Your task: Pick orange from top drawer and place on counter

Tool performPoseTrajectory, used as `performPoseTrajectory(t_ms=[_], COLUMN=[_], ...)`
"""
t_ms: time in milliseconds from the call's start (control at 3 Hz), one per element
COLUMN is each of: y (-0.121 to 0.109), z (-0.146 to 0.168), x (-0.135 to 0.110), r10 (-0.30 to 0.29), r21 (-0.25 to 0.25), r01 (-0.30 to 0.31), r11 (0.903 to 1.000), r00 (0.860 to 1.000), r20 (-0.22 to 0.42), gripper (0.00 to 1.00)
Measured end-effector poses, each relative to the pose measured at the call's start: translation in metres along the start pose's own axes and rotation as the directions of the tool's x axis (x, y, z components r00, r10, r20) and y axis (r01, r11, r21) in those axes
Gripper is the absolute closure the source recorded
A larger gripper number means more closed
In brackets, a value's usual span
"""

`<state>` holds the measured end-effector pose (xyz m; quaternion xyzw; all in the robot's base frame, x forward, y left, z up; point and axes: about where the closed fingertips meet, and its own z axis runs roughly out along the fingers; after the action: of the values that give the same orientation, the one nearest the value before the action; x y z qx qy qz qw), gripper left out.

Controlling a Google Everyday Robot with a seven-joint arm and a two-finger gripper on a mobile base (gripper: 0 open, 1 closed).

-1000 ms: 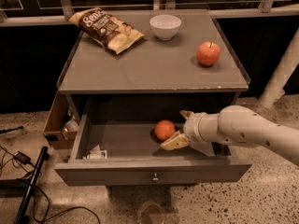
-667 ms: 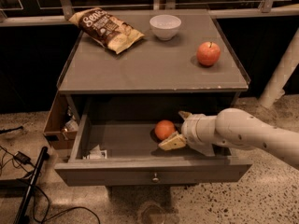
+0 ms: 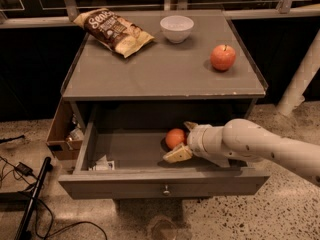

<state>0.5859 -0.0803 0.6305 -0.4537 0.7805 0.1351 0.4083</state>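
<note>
End effector (image 3: 177,142) is down inside the top drawer (image 3: 125,184) with its jaws spread wide and nothing gripped. The orange (image 3: 175,137) sits right at its mouth between the two fingers; can't tell if either pad touches. Orange should be light and firm with smooth round skin, so it'll roll if nudged off-centre and could squirt out of a lopsided pinch. I'd close across the widest part with moderate force. Edges: the drawer front panel is just on the near side of the end effector, and the bench (image 3: 160,71) front lip hangs above and just behind it, so straight-up room looks short. My read: draw out toward the drawer front, then lift past the lip. Well to its left, a paper scrap (image 3: 102,164) lies in the front corner. Up on the bench: apple (image 3: 223,57) above-right, bowl (image 3: 176,28) straight above at the far edge, chip bag (image 3: 112,31) above-left. The bare middle-front patch looks like the drop spot.
</note>
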Motion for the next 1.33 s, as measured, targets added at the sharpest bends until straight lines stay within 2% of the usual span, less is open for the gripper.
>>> performPoseTrajectory(t_ms=[333, 667, 1333], y=[0.009, 0.015, 0.015], z=[0.014, 0.026, 0.026], x=[0.001, 0.002, 0.002], r10=[-0.005, -0.036, -0.036], r21=[-0.029, -0.033, -0.033], r01=[0.005, 0.036, 0.036], r11=[0.9996, 0.9988, 0.9988], r00=[1.000, 0.999, 0.999], r20=[0.001, 0.003, 0.003], gripper=[0.17, 0.36, 0.83])
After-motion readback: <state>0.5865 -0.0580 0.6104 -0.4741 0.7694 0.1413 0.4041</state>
